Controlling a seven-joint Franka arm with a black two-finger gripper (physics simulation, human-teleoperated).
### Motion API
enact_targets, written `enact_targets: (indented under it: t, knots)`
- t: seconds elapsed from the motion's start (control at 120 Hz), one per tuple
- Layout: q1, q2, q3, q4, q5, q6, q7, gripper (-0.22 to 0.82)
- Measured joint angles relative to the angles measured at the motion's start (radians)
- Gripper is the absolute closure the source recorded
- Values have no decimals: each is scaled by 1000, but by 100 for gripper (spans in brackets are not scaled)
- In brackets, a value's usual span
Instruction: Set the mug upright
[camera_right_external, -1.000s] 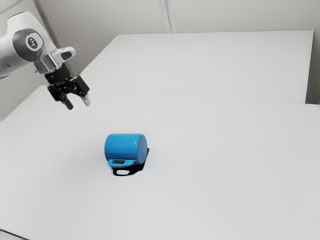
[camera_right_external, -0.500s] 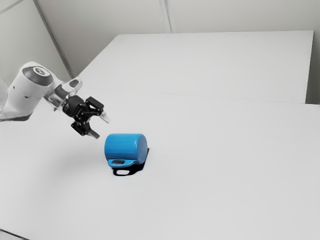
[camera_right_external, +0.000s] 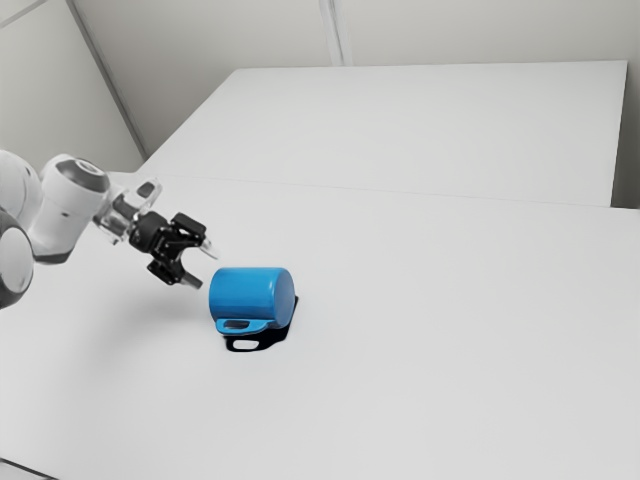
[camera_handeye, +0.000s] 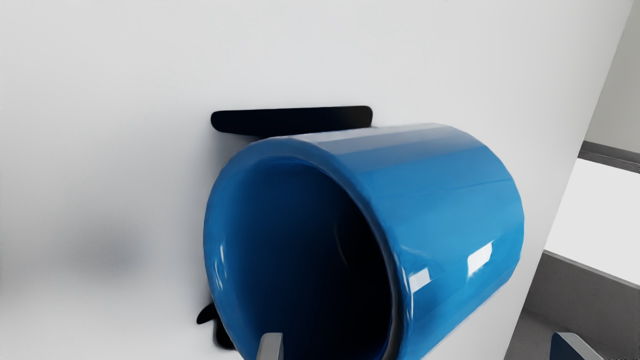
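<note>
From where I stand, the blue, glossy, cylindrical mug is lying on its side on the broad white counter, exactly where it was half a second ago. Its closed base faces the exterior view's right and its mouth is turned toward the exterior view's left, where the arm comes in; the blue loop handle is low on the side nearer the exterior camera, with a hard black shadow next to it. What has changed is the white and grey jointed arm: more of its rounded links now crowd in at the exterior view's left, and its forearm sits lower. The black two-finger tool has sunk only a touch since then, though a second ago it was up high and well apart from the mug; now it is near the mouth end. It is spread wide, with nothing pinched in it. In the wrist view the mug's dark hollow opens toward the camera, and of the two fingers, one tip overlaps the mouth while the other appears out past the mug's outer wall; whether either touches it, I can't tell
</note>
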Motion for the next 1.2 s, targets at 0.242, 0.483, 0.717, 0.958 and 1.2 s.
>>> enact_targets:
  t: [0.242,0.483,0.717,0.958,1.2]
  knots:
    - [-22,15,-1,-25,-77,-10,58,3]
    - [-30,23,-1,-56,-158,-51,95,3]
    - [-52,34,-2,-56,-186,-81,118,5]
    - [-67,7,-6,-48,-186,-90,132,37]
    - [-85,-3,-15,-39,-185,-86,135,60]
